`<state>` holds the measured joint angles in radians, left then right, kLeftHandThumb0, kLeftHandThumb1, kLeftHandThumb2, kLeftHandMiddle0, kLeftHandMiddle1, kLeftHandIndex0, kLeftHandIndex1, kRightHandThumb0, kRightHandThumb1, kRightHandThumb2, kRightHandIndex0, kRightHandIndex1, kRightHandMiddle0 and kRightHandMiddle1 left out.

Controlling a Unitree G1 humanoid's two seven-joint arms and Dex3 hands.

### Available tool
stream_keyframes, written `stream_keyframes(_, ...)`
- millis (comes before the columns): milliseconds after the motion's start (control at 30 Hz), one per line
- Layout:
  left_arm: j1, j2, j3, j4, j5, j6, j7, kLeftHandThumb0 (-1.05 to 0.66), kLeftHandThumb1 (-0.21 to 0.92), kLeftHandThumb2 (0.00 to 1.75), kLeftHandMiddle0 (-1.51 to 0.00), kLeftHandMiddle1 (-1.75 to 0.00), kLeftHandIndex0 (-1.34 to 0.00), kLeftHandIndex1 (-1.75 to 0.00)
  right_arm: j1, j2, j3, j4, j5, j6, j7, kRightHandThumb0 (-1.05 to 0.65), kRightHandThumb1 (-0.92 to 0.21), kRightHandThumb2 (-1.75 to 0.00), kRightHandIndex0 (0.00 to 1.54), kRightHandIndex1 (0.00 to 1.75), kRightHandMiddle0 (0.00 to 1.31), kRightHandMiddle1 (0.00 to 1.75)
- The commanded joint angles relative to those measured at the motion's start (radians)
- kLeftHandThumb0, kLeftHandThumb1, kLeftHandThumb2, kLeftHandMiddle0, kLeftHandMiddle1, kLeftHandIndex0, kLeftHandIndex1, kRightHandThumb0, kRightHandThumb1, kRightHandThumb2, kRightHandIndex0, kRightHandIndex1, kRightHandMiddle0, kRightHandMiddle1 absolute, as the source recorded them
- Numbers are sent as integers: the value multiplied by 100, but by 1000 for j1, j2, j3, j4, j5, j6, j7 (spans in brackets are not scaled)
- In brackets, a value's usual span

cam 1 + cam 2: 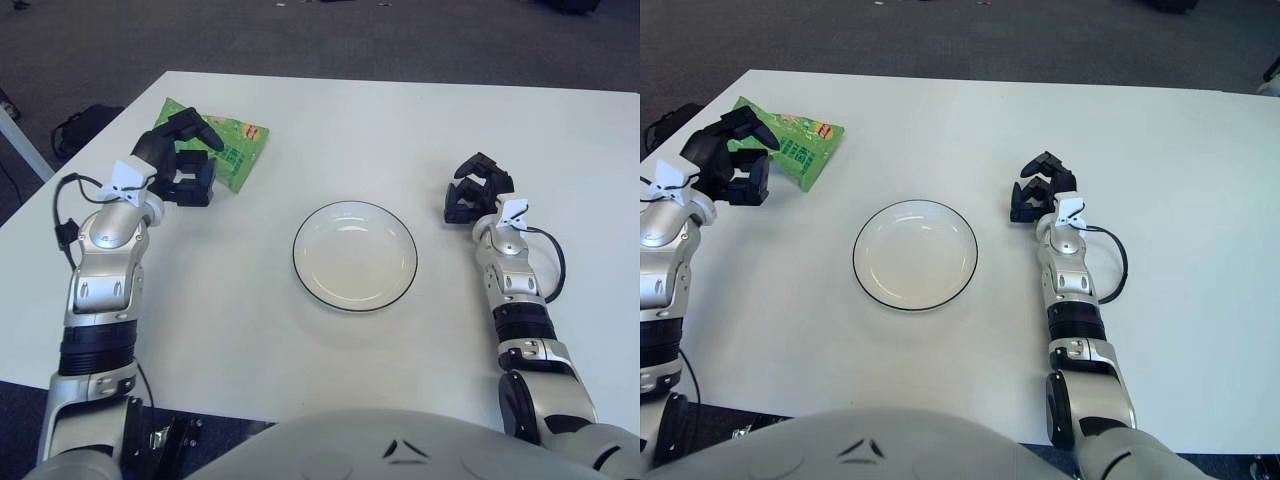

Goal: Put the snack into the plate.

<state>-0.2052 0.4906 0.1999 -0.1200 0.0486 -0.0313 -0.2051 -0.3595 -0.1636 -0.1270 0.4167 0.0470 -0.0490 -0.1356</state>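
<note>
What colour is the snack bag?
The snack bag is bright green with a small red and yellow logo, clearest in the right eye view.

Lighting: bright, even, from overhead. Shadows: soft, short, close under both arms. Glare: faint sheen on the plate [355, 256] (inner rim only). Table [420, 130]: white, evenly lit. Focus: sharp throughout; floor beyond dim.
</note>
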Motion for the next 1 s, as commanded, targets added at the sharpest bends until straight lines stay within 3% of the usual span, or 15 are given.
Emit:
stream_keyframes(0, -19, 48, -72, 51, 277, -170, 170, -43, 46, 114, -111, -175, -50, -175, 46, 13, 12, 66, -16, 54, 15, -1, 6, -175, 89, 175, 67, 174)
stream_keyframes(267, -51, 133, -127, 155, 606, -226, 414, -42, 51, 108, -106, -175, -46, -175, 43, 7, 12, 76, -13, 56, 26, -1, 6, -175, 89, 175, 67, 174)
stream_keyframes(333, -67, 162, -148, 189, 688, -213, 456, -41, 57, 99, -97, -175, -41, -175, 44, 6, 12, 77, -13, 57, 29, -1, 6, -175, 89, 175, 67, 175)
stream_keyframes(400, -87, 183, -175, 192, 767, -183, 470, -39, 66, 86, -76, -175, -36, -173, 43, 5, 12, 80, -12, 59, 35, -1, 5, -174, 88, 175, 67, 175)
stream_keyframes(433, -92, 187, -181, 194, 786, -176, 474, -39, 68, 83, -72, -175, -35, -173, 42, 4, 12, 80, -12, 60, 37, -1, 5, -174, 88, 175, 66, 175)
stream_keyframes(500, -149, 207, -212, 227, 824, -159, 438, -38, 74, 74, -59, -173, -33, -171, 40, 2, 12, 86, -11, 58, 43, -1, 5, -174, 88, 175, 66, 175)
stream_keyframes(533, -172, 215, -226, 240, 839, -153, 423, -41, 73, 70, -44, -166, -25, -165, 40, 2, 11, 88, -11, 58, 45, -1, 5, -174, 88, 175, 66, 175)
stream_keyframes(567, -190, 227, -241, 251, 859, -151, 410, -46, 62, 80, -32, -154, -16, -156, 39, 1, 11, 91, -11, 56, 48, -1, 5, -174, 88, 175, 66, 175)
stream_keyframes(667, -216, 256, -276, 272, 903, -160, 404, -52, 44, 95, -16, -133, -5, -138, 38, -2, 13, 97, -12, 50, 54, -1, 5, -174, 88, 175, 67, 175)
stream_keyframes(833, -278, 298, -341, 339, 960, -191, 405, -55, 34, 102, -6, -117, -1, -125, 38, -6, 17, 101, -18, 45, 64, -1, 6, -175, 89, 175, 67, 175)
stream_keyframes(967, -388, 315, -429, 482, 1024, -231, 425, -59, 32, 100, -1, -83, 0, -104, 39, -10, 22, 102, -23, 44, 70, -1, 6, -175, 89, 175, 67, 175)
